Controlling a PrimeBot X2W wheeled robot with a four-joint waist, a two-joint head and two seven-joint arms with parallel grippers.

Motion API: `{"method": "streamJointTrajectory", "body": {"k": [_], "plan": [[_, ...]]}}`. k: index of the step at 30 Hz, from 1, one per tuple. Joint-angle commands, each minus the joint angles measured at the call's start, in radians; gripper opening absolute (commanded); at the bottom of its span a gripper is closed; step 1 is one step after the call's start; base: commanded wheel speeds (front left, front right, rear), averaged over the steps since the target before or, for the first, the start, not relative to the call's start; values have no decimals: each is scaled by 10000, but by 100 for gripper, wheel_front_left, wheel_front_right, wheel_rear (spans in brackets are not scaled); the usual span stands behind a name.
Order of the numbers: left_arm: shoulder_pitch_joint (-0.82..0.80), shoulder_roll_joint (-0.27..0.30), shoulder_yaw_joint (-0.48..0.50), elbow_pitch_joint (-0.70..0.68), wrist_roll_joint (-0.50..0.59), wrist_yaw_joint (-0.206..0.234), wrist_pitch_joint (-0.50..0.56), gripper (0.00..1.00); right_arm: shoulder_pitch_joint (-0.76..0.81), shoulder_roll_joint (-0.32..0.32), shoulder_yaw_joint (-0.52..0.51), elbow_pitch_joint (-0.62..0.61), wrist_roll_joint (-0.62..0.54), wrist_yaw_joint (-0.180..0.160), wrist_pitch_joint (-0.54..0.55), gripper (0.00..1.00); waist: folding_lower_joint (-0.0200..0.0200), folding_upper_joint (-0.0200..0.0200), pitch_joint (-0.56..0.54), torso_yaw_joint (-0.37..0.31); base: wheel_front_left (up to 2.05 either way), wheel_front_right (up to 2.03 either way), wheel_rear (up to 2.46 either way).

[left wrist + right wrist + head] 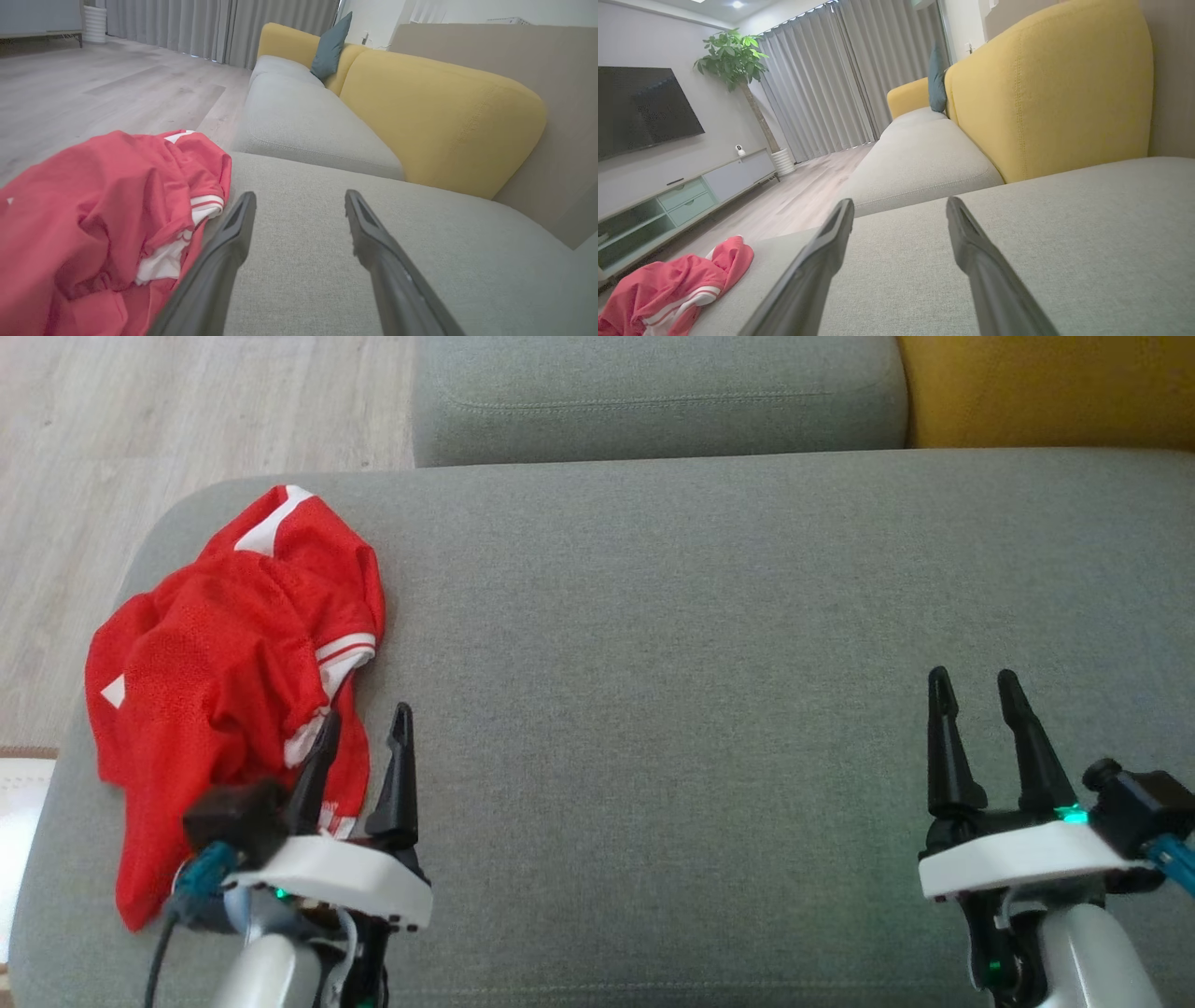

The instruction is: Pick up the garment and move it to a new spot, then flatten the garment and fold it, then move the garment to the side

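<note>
The garment [233,681] is a red sports shirt with white trim, lying crumpled at the left end of the grey sofa seat [672,663]. My left gripper [364,728] is open well above the seat, its left finger over the shirt's right edge and its right finger over bare cushion. In the left wrist view the garment [93,224] bunches to the left of my left gripper [299,200]. My right gripper [973,683] is open and empty near the seat's front right, far from the shirt. The right wrist view shows the garment [668,289] at the lower left, beyond my right gripper [900,207].
A second grey seat cushion [653,397] adjoins the back, with a yellow backrest [1046,387] at the far right. Wood floor [168,420] lies beyond the seat's left edge. A teal pillow [329,46] leans on the yellow backrest further along.
</note>
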Motion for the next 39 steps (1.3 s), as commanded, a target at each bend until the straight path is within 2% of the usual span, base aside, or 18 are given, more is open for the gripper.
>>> {"method": "streamJointTrajectory", "body": {"k": [1, 14, 15, 18, 22, 25, 30, 39], "plan": [[-627, 245, 36, -480, 419, 194, -194, 100, -381, -84, 213, -453, -474, 56, -171, 100, 0, 0, 1, -4, 0, 0, 0], [-987, 1013, -1208, -813, 2103, 1348, -579, 100, -403, -93, 488, -780, -2171, 64, -553, 100, 0, 0, -22, -53, 0, 0, 0], [-987, 1013, -1208, -813, 2103, 1348, -579, 100, -403, -93, 488, -780, -2171, 64, -553, 100, 0, 0, -22, -53, 0, 0, 0], [-1065, 1079, -1442, -1035, 2323, 1761, -698, 100, -398, -96, 520, -877, -2325, 67, -671, 100, 0, 0, -24, -61, 0, 0, 0], [-992, 981, -1319, -1303, 2135, 1940, -787, 100, -365, -98, 455, -848, -2030, 69, -760, 100, 0, 0, -30, -62, 0, 0, 0], [-813, 823, -1043, -1415, 1914, 1900, -876, 100, -323, -101, 391, -672, -1527, 71, -848, 100, 0, 0, -48, -55, 0, 0, 0], [-415, 499, -582, -1165, 2116, 1377, -1054, 100, -316, -105, 342, 142, -683, 74, -1025, 100, 0, 0, -115, -39, 0, 0, 0], [-175, -10, -225, -291, 2979, 625, -1267, 100, -489, -110, 679, 775, -703, 79, -1236, 100, 0, 0, -187, -59, 0, 0, 0]]}}
